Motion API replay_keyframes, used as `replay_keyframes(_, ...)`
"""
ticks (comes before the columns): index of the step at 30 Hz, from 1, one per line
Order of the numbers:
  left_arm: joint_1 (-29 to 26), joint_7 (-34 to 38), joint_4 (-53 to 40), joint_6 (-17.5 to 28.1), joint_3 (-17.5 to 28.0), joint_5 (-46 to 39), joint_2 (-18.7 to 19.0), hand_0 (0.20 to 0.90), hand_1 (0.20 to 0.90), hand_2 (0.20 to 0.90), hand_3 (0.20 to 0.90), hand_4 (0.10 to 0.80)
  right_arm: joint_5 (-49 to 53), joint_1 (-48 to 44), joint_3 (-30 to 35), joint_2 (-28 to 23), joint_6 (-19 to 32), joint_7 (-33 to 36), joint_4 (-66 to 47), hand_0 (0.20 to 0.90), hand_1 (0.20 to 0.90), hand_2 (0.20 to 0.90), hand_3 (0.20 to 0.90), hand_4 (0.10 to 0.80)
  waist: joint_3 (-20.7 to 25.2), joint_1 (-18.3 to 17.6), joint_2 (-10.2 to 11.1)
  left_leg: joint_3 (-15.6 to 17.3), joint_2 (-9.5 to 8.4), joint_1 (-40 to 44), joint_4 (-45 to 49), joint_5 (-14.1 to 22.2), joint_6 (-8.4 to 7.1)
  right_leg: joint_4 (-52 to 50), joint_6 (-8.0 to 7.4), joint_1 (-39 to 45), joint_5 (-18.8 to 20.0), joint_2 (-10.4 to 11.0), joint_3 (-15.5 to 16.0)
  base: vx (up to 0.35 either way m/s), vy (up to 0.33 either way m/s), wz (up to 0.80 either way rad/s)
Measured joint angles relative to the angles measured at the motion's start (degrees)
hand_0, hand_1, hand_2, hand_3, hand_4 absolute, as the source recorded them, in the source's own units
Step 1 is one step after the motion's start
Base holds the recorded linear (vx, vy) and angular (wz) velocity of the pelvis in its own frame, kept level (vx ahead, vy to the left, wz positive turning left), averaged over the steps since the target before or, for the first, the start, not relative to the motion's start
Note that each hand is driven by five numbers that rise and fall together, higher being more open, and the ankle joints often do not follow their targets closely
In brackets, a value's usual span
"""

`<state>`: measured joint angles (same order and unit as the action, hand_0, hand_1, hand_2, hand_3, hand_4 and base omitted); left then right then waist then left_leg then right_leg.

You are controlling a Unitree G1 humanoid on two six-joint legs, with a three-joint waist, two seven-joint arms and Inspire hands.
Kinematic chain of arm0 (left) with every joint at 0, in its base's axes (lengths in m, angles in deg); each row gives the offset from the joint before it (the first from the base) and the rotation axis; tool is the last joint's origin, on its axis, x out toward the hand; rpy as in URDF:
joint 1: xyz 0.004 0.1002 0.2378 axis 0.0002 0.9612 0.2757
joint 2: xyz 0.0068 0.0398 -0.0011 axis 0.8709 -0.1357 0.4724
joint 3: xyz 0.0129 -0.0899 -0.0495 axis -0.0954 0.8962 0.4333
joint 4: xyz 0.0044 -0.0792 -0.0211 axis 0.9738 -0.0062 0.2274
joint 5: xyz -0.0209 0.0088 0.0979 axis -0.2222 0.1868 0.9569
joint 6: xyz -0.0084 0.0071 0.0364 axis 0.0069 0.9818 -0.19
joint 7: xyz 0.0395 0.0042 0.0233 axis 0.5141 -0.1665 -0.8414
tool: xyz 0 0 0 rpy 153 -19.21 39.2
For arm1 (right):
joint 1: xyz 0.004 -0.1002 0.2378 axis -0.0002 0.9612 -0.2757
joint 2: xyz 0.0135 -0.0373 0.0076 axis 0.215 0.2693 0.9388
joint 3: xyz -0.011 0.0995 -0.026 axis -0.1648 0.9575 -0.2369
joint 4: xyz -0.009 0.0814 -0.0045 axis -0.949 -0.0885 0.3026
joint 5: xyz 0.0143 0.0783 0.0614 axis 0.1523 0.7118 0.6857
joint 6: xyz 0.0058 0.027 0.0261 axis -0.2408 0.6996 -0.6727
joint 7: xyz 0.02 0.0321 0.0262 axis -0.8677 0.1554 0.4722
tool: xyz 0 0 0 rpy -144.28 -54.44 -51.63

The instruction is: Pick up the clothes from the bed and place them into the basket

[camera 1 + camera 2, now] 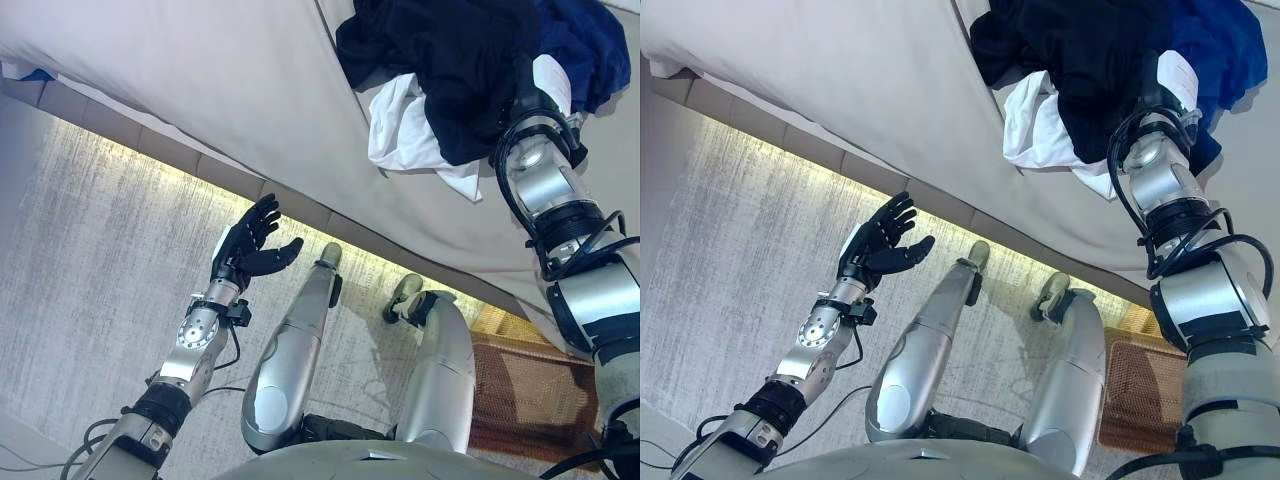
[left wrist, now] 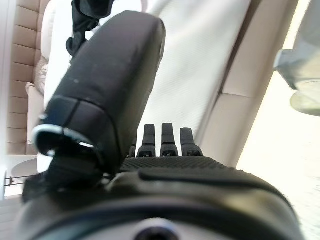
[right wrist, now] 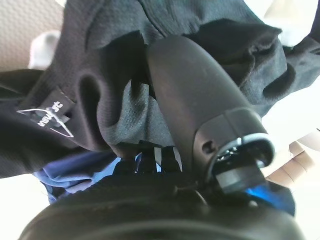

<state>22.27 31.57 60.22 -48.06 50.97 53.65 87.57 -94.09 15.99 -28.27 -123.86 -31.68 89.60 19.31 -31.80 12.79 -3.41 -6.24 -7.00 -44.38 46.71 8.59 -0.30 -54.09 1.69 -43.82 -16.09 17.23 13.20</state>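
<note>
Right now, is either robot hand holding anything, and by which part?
Left robot hand is open and empty over the floor. Right robot hand is buried in the black garment of the pile; whether it grips cannot be told.

We see a pale beige sheet on the bed (image 1: pixel 230 90); upper right of the frame, a black garment (image 1: pixel 450 70) over a white one (image 1: pixel 400 130) and a deep blue one (image 1: pixel 590 45). Grey streaked carpet (image 1: pixel 90 260) lower left, brown woven basket (image 1: pixel 520 390) lower right.

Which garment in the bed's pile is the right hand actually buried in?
The black garment: the right hand presses into its folds, while the white garment and blue garment lie beside it.
</note>
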Motion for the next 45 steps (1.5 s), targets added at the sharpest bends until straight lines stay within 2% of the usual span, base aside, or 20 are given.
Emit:
replay_keyframes(7,0.65,-0.46,-0.06,-0.11,0.01,0.02,0.00,0.900,0.900,0.900,0.900,0.800,0.57,0.60,0.02,-0.97,0.15,0.88,-1.58,0.300,0.300,0.300,0.200,0.100,-0.16,0.13,0.07,-0.22,0.18,2.38,-0.13,-0.01,0.02,0.33,0.01,2.52,0.00,-0.11,0.27,0.055,-0.026,-0.01)
replay_keyframes(17,2.19,-4.26,-0.23,-0.28,-0.11,0.06,0.09,0.900,0.900,0.900,0.900,0.800,0.71,2.88,0.28,-1.50,1.29,1.55,-2.33,0.300,0.300,0.300,0.200,0.100,-0.19,0.82,0.26,0.74,2.33,17.52,-10.78,-0.75,1.09,11.29,-0.09,17.89,0.08,-1.25,2.53,0.074,-0.001,-0.05)
replay_keyframes(19,2.34,-4.31,-0.23,-0.84,-0.05,0.06,0.31,0.900,0.900,0.900,0.900,0.800,1.62,3.01,0.45,-1.68,1.35,1.57,-2.38,0.300,0.300,0.300,0.200,0.100,-0.13,0.93,0.34,1.47,3.02,20.95,-13.55,-1.95,1.02,13.93,-0.10,21.25,0.93,-1.60,2.96,0.039,0.030,0.00)
replay_keyframes(20,2.34,-4.32,-0.23,-0.99,-0.05,0.06,0.32,0.900,0.900,0.900,0.900,0.800,1.76,3.01,0.47,-1.81,1.38,1.58,-2.38,0.300,0.300,0.300,0.200,0.100,-0.13,1.03,0.36,1.13,2.95,21.83,-14.26,-1.74,0.69,14.53,-0.27,22.10,0.90,-1.56,3.22,0.028,0.031,-0.03)
replay_keyframes(24,2.49,-4.48,-0.25,-1.48,0.03,0.12,0.41,0.900,0.900,0.900,0.900,0.800,3.07,3.02,2.72,-2.36,1.60,1.51,-2.42,0.300,0.300,0.300,0.200,0.100,0.03,1.19,0.67,1.78,3.09,28.31,-19.19,-2.16,1.20,19.25,-0.88,28.37,1.67,-2.12,3.61,0.117,0.012,-0.04)
replay_keyframes(25,2.64,-4.48,-0.25,-1.78,0.10,0.16,0.44,0.900,0.900,0.900,0.900,0.800,3.57,3.02,2.88,-2.56,1.61,1.49,-2.43,0.300,0.300,0.300,0.200,0.100,0.03,1.19,0.67,1.94,3.09,30.39,-20.52,-2.54,0.68,20.42,-1.48,30.30,2.46,-2.27,3.59,0.108,0.006,-0.09)
replay_keyframes(28,2.64,-4.21,-0.31,-3.60,0.64,0.61,0.44,0.900,0.900,0.900,0.900,0.800,5.49,3.00,3.34,-4.06,1.65,1.03,-3.41,0.300,0.300,0.300,0.200,0.100,0.23,1.23,1.03,2.14,3.26,36.11,-24.46,-2.94,0.18,24.06,-2.35,35.16,3.50,-3.15,3.48,0.113,0.012,-0.13)
replay_keyframes(31,2.63,-3.54,-0.28,-7.58,1.90,2.41,0.50,0.900,0.900,0.900,0.900,0.800,6.92,2.77,4.56,-5.72,1.64,0.42,-3.66,0.300,0.300,0.300,0.200,0.100,0.52,1.12,1.50,3.04,3.94,42.78,-29.15,-3.14,-0.09,28.43,-2.92,41.25,4.08,-4.15,3.48,0.109,0.027,-0.19)
replay_keyframes(32,2.59,-3.06,-0.27,-9.00,2.04,3.06,0.61,0.900,0.900,0.900,0.900,0.800,7.70,2.61,4.66,-6.66,1.64,-0.06,-3.80,0.300,0.300,0.300,0.200,0.100,0.77,1.07,1.69,3.11,4.00,44.27,-30.45,-3.72,-0.95,29.78,-3.24,42.81,4.35,-4.29,3.59,0.038,0.028,-0.10)
replay_keyframes(34,3.13,-2.06,-0.01,-10.74,2.07,3.98,0.84,0.900,0.900,0.900,0.900,0.800,8.54,2.61,5.52,-7.20,1.64,-0.04,-3.86,0.300,0.300,0.300,0.200,0.100,3.40,0.75,2.75,3.42,4.07,44.75,-32.27,-3.88,-0.99,31.74,-3.27,43.14,4.38,-4.77,3.68,0.008,0.011,-0.02)
replay_keyframes(35,3.16,-1.48,0.55,-12.49,2.02,5.01,0.81,0.900,0.900,0.900,0.900,0.800,9.64,2.26,5.76,-8.04,1.63,-0.04,-3.89,0.300,0.300,0.300,0.200,0.100,5.38,0.06,3.28,3.48,4.40,45.00,-33.59,-4.10,-1.02,34.16,-3.41,43.85,5.19,-5.23,3.72,-0.030,0.024,-0.03)
replay_keyframes(37,3.32,-0.73,0.90,-14.48,2.01,6.46,0.97,0.900,0.900,0.900,0.900,0.800,9.86,0.61,5.89,-8.46,1.62,-0.01,-3.89,0.300,0.300,0.300,0.200,0.100,5.80,-0.68,3.61,4.26,5.06,46.84,-34.73,-5.63,-2.03,38.66,-2.91,46.92,8.10,-6.51,3.46,-0.057,0.036,-0.17)
replay_keyframes(38,3.65,-0.35,0.91,-15.24,1.96,7.03,0.95,0.900,0.900,0.900,0.900,0.800,10.15,0.13,5.89,-8.47,1.62,0.00,-3.89,0.300,0.300,0.300,0.200,0.100,6.54,-0.87,3.95,4.79,5.03,46.86,-34.23,-6.01,-2.59,40.86,-2.91,48.11,9.05,-6.76,3.26,-0.074,0.033,-0.23)
replay_keyframes(40,4.48,0.38,0.95,-16.31,1.80,7.07,0.91,0.900,0.900,0.900,0.900,0.800,10.79,0.04,5.89,-8.53,1.61,0.01,-3.74,0.300,0.300,0.300,0.200,0.100,8.72,-1.77,4.86,5.36,4.71,44.34,-29.33,-5.98,-2.63,45.93,-2.61,50.50,11.60,-6.86,3.09,-0.059,0.016,-0.07)
replay_keyframes(41,4.52,0.57,0.96,-16.38,1.74,7.08,0.90,0.900,0.900,0.900,0.900,0.800,10.91,0.03,5.89,-8.73,1.61,0.06,-3.72,0.300,0.300,0.300,0.200,0.100,9.05,-1.84,5.40,5.89,4.46,42.39,-26.02,-5.55,-2.43,46.84,-2.42,51.00,12.34,-6.44,3.02,-0.055,-0.001,-0.05)
replay_keyframes(42,5.21,1.06,1.01,-16.44,1.12,7.08,0.74,0.900,0.900,0.900,0.900,0.800,12.71,0.21,5.89,-9.49,1.47,-0.01,-3.56,0.300,0.300,0.300,0.200,0.100,11.48,-2.23,5.73,6.86,4.69,42.76,-33.92,-5.79,0.50,47.73,-2.50,50.91,12.43,-6.42,2.77,-0.063,-0.011,-0.01)
replay_keyframes(43,5.28,1.20,1.05,-16.45,-0.26,7.10,0.64,0.900,0.900,0.900,0.900,0.800,13.66,0.14,5.99,-10.69,1.61,0.17,-3.55,0.300,0.300,0.300,0.200,0.100,12.95,-3.09,3.86,7.05,6.38,44.87,-40.92,-10.50,1.57,47.22,-2.91,51.08,12.17,-7.83,2.64,-0.061,-0.010,-0.05)
replay_keyframes(44,5.28,1.25,1.09,-16.45,-0.46,7.11,0.73,0.900,0.900,0.900,0.900,0.800,14.02,0.04,5.99,-11.01,1.58,0.24,-3.48,0.300,0.300,0.300,0.200,0.100,13.07,-3.34,3.87,7.46,6.49,46.23,-42.61,-10.63,1.63,46.45,-3.49,50.88,11.74,-7.69,2.37,-0.044,-0.007,-0.05)
replay_keyframes(45,4.85,1.66,1.24,-16.45,-0.74,7.12,0.78,0.900,0.900,0.900,0.900,0.800,14.41,-0.29,5.99,-12.00,1.59,0.19,-3.48,0.300,0.300,0.300,0.200,0.100,13.17,-3.97,3.82,7.53,6.62,47.27,-43.94,-11.10,1.89,43.51,-5.12,48.80,10.16,-7.71,1.53,-0.041,0.006,-0.17)
